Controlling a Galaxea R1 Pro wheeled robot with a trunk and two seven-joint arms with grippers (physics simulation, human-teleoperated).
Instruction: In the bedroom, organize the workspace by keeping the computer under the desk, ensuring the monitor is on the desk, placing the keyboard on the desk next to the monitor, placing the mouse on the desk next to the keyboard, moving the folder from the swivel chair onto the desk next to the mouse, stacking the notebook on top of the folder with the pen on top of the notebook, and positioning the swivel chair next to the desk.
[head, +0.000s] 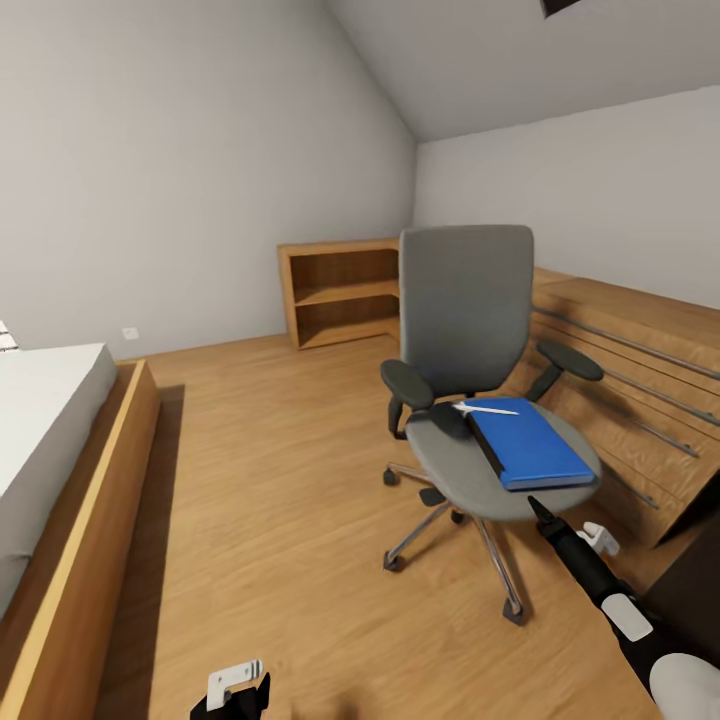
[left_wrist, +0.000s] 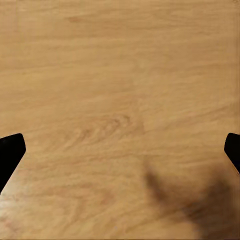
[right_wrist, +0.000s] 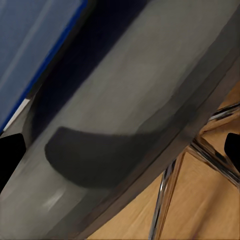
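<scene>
Where chair (head: 470, 400) stands mid-floor, seat serving as carrier: blue folder (head: 530, 445) flat on it, toward the right side, corner near the front rim. Dark spine along folder's left edge, white pen end showing. Pen (head: 487, 409) lying across the folder's back corner, near the backrest. Chair upright, black armrests either side, chrome star base and castors on the floor.

Right claw (head: 538, 508) at the seat's front edge, just below folder's near corner; dark arm trailing to lower right. Right wrist view: fingers (right_wrist: 10, 155) spread wide, nothing between them, grey seat rim (right_wrist: 150, 115) and blue folder (right_wrist: 35, 45) close ahead, chrome legs (right_wrist: 170, 195) beneath.

Left claw (head: 238, 690) low at the frame's bottom edge. Left wrist view: fingertips (left_wrist: 11, 150) far apart, released, above bare floor (left_wrist: 120, 100).

Floor (head: 270, 480) warm wood planks. Open wooden shelf (head: 340, 292) against the far wall, compartments bare. Light-wood drawer chest (head: 640, 400) with long bar handles along the right wall, behind chair. Bed (head: 50, 440) with wood frame at left. Grey walls, sloped ceiling.
</scene>
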